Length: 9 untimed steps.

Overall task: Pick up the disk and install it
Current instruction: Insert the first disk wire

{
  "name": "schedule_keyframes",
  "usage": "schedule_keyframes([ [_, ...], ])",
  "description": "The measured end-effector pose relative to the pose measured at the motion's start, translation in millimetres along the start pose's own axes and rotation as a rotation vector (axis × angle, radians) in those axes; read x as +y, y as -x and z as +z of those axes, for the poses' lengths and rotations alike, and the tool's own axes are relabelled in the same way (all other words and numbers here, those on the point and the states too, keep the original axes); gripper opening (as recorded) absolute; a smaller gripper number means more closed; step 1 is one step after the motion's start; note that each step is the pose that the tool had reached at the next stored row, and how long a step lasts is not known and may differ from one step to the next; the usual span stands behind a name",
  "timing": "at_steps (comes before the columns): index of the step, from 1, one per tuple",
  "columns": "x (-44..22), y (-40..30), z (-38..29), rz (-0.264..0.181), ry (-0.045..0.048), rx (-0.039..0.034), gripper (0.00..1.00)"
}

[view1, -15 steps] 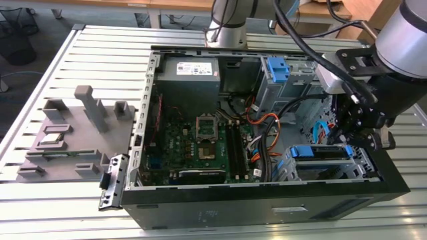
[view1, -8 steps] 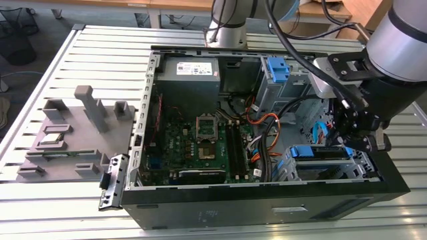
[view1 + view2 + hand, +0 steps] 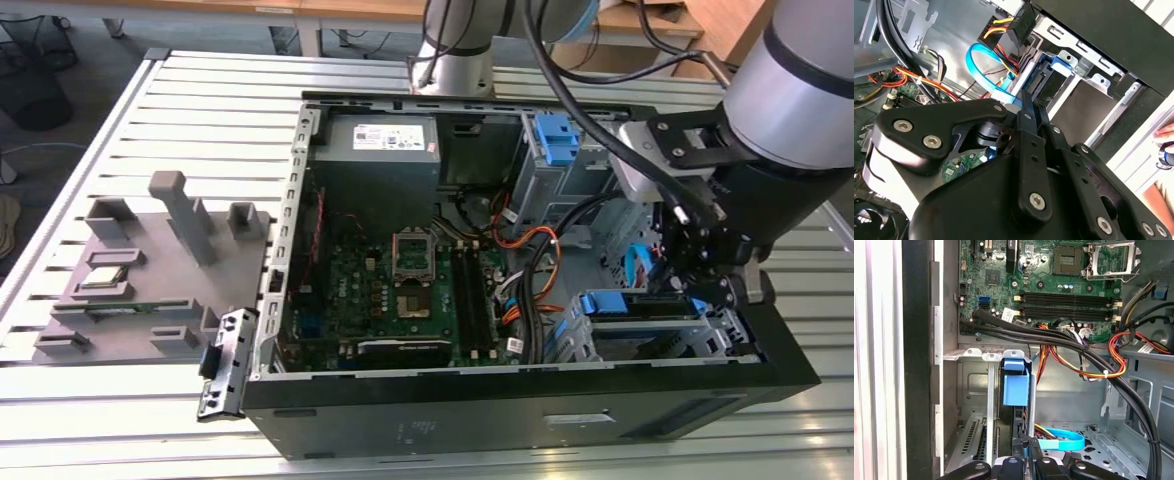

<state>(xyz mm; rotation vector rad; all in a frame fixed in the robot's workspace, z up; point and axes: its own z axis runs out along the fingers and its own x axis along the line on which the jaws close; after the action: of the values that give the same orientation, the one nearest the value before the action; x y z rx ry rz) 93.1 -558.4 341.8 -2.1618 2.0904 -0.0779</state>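
1. Apparently the install step: the disk (image 3: 1015, 385) sits in the drive cage (image 3: 974, 390) of the open computer case (image 3: 534, 405), at the exterior view's right.
2. My tool (image 3: 1027, 452) hangs just beside its blue frame, fingers (image 3: 1025, 127) pressed close together; they seem to grip something thin.
3. Final seating, I judge, calls for a straight push, clear of the blue cable (image 3: 1066, 442).
4. Slatted metal counter (image 3: 200, 100); wooden furniture (image 3: 334, 10) behind.

Green flat printed motherboard (image 3: 400, 285), black slots; black steel computer case (image 3: 534, 425); pale grey slatted metal surface (image 3: 200, 100). Blue plastic frame on the disk (image 3: 627, 303); lighter blue flat data cable (image 3: 1076, 442). Orange, red and yellow thin wire bundle (image 3: 1069, 367).
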Motion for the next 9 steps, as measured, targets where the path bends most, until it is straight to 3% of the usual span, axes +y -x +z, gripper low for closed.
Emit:
schedule_keyframes([
  [9,5.1,-0.1,4.0,-0.008,-0.0186,-0.0005,0.16],
])
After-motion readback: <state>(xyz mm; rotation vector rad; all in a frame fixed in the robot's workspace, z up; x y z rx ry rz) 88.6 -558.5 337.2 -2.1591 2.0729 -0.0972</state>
